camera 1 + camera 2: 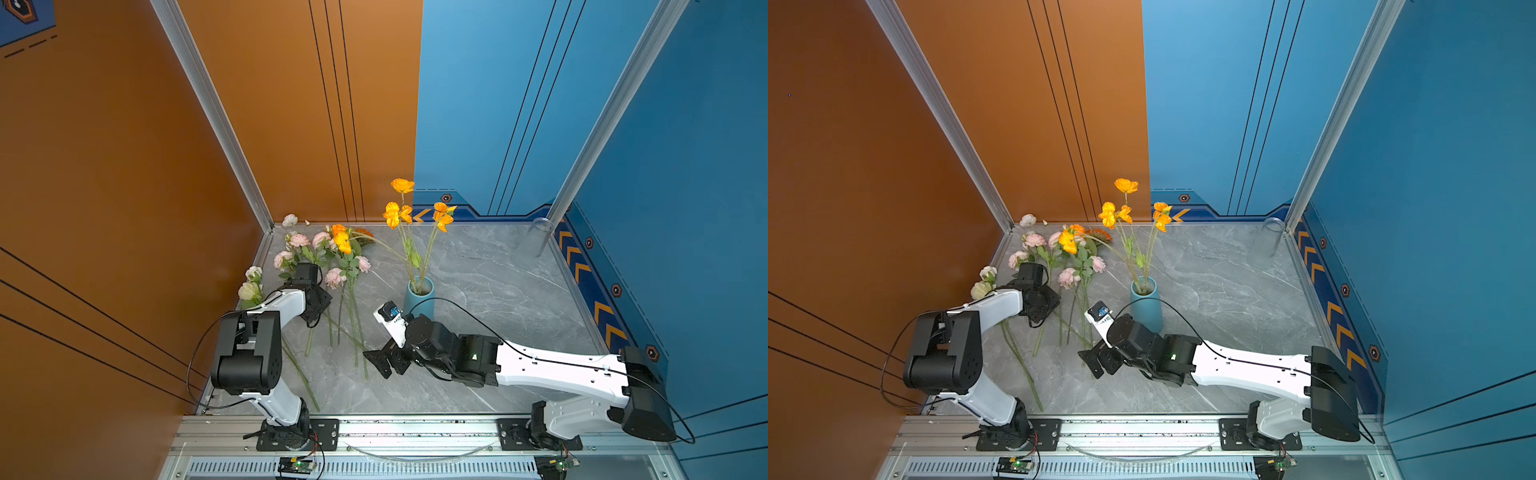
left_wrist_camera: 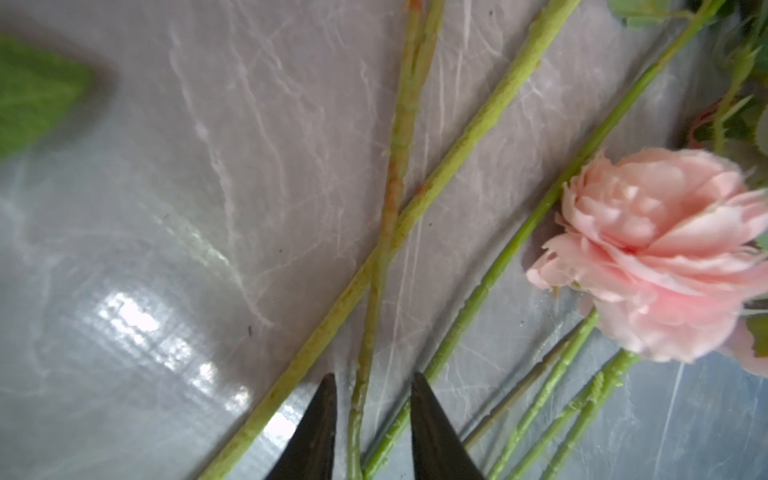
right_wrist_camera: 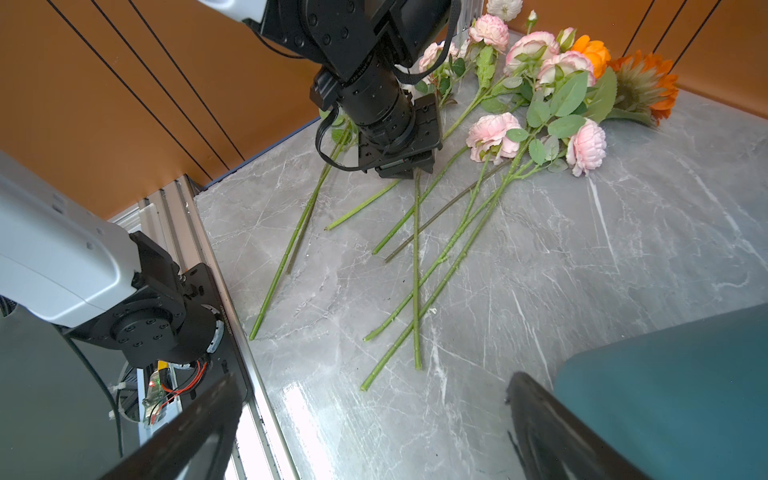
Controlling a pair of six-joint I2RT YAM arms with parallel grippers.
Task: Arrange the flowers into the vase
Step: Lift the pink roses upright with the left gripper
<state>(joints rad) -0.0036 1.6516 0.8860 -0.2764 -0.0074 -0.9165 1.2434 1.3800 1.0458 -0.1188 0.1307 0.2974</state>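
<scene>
The flowers (image 1: pixel 332 266) mostly lie loose toward the far left corner of the tabletop (image 1: pixel 498 291). Their blooms point to the far edge and their long green stems fan out toward the near edge, several crossing one another. Pink blooms (image 3: pixel 494 135) make up most of the heap. A yellow-orange bloom (image 1: pixel 341 241) and an orange daisy-like head (image 3: pixel 644 83) lie at its far side, and 2 cream-white blooms (image 1: pixel 250 286) lie by the left edge. A few more yellow-orange flowers (image 1: pixel 399 212) stand upright in the vase (image 1: pixel 419 299), a teal one near the middle of the tabletop, just to the right of the loose stems.

The left hand (image 2: pixel 372 382) points down over those stems with its jaws narrow. In the left wrist view its 2 black fingertips (image 2: pixel 320 415) have 2 thin green stems between them, with slivers of tabletop showing beside the stems, so no contact shows. A pink bloom (image 2: pixel 656 257) lies near those stems.

The right hand (image 3: pixel 374 380) hangs well above the tabletop between the vase and the near edge, jaws wide and empty, with only bare tabletop between them. The vase sits just beside the outer side of 1 finger; whether they touch cannot be told.

A clear glass cylinder (image 1: pixel 540 232) stands in the far right corner, well apart from everything else.
</scene>
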